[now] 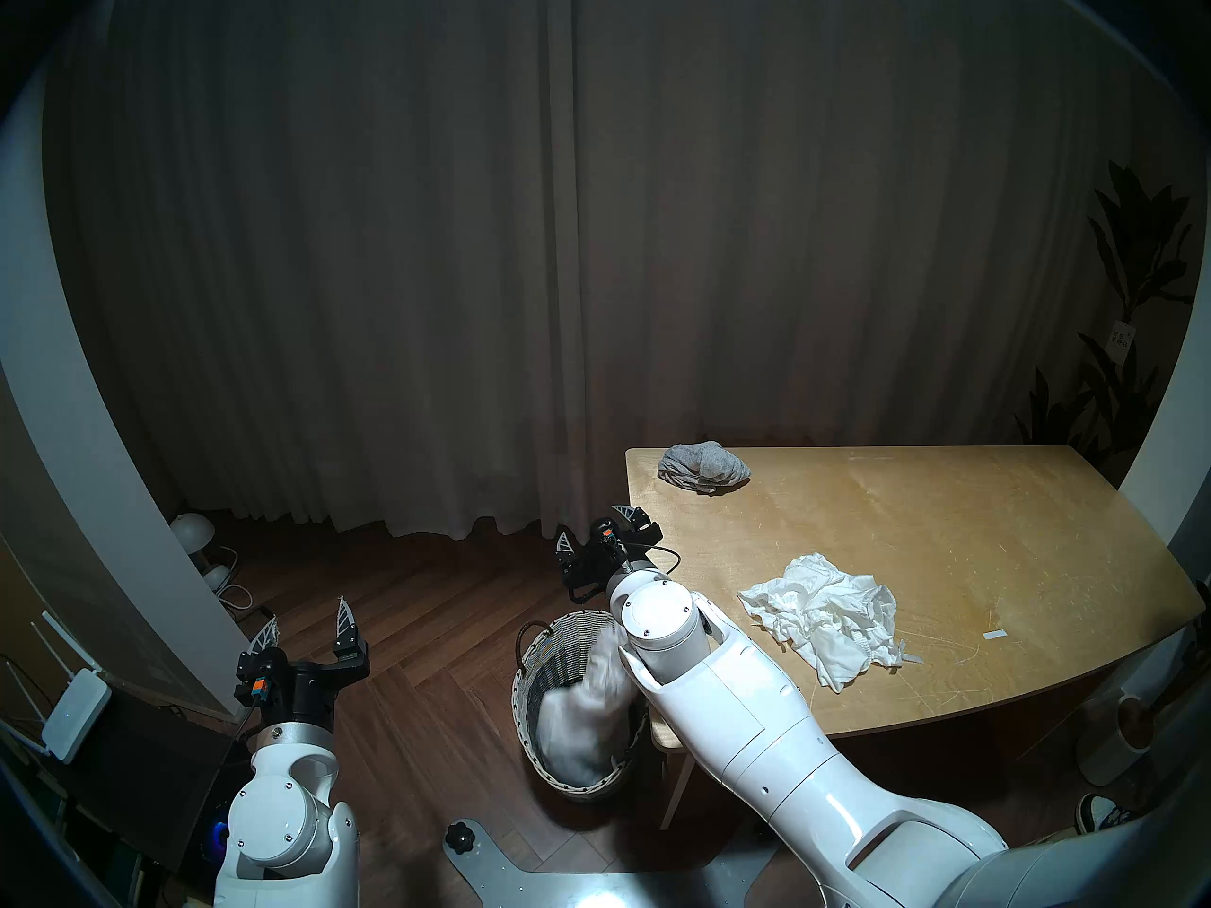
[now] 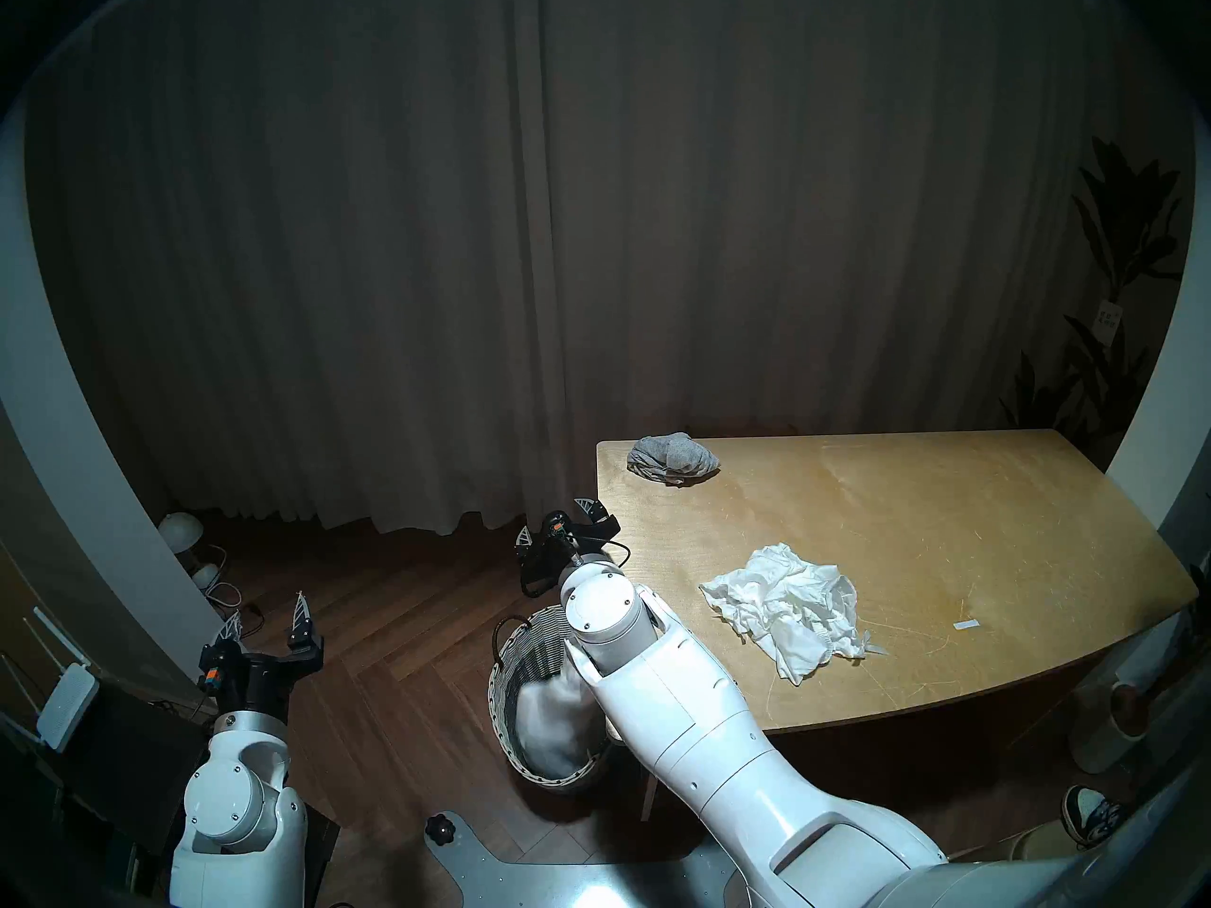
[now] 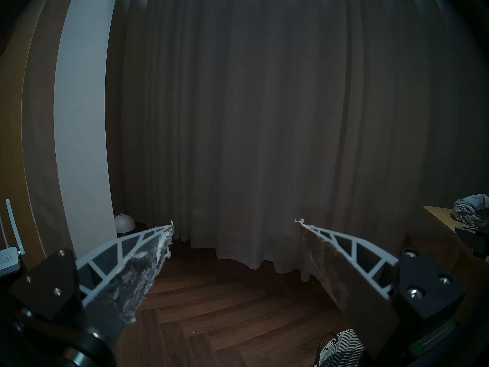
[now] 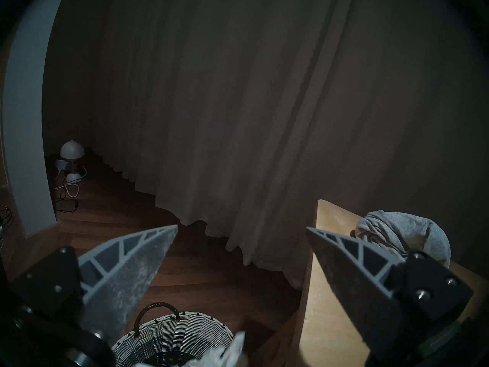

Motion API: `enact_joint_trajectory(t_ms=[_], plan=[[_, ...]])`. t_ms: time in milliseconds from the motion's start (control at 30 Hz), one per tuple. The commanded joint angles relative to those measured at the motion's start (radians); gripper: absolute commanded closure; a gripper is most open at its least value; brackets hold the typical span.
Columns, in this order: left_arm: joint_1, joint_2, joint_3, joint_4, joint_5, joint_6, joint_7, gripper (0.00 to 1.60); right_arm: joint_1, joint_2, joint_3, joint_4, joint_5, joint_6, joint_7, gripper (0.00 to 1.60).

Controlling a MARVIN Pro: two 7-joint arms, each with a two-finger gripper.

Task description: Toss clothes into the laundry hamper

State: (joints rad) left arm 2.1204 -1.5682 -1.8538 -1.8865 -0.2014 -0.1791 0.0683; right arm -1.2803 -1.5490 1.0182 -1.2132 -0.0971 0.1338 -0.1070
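Observation:
The woven laundry hamper (image 1: 524,687) (image 2: 501,690) stands on the floor by the table's left end. A blurred white garment (image 1: 583,710) (image 4: 227,353) is dropping inside it. My right gripper (image 1: 593,526) (image 4: 242,227) hangs open above the hamper's far rim (image 4: 172,332) with nothing between its fingers. A crumpled white garment (image 1: 826,608) (image 2: 786,599) lies on the table (image 1: 983,526). A grey knit garment (image 1: 704,466) (image 4: 404,231) sits at the table's far left corner. My left gripper (image 1: 307,615) (image 3: 235,222) is open and empty over the floor, left of the hamper.
A curtain closes off the back. A white dome lamp (image 1: 192,530) and cables lie on the floor at far left. A router (image 1: 75,703) sits at the left edge. A white pot (image 1: 1114,736) and a shoe (image 1: 1101,815) are under the table's right end.

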Motion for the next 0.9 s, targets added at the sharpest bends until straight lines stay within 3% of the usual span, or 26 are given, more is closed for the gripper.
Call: enact_joint_trajectory(t_ms=[0, 267, 633, 867], plan=[[-0.003, -0.003, -0.011, -0.022, -0.008, -0.015, 0.003, 0.0, 0.015, -0.009, -0.023, -0.063, -0.009, -0.011, 0.017, 0.0], [0.018, -0.015, -0.024, -0.025, -0.019, -0.034, 0.001, 0.0, -0.004, -0.011, -0.02, -0.13, 0.005, 0.003, 0.023, 0.0], [0.056, -0.022, -0.032, -0.06, -0.018, -0.043, -0.002, 0.0, -0.07, 0.003, 0.044, -0.289, 0.078, 0.075, 0.03, 0.0], [0.064, -0.029, -0.026, -0.074, -0.006, -0.04, -0.001, 0.0, -0.085, 0.011, 0.064, -0.348, 0.102, 0.082, 0.04, 0.0]])
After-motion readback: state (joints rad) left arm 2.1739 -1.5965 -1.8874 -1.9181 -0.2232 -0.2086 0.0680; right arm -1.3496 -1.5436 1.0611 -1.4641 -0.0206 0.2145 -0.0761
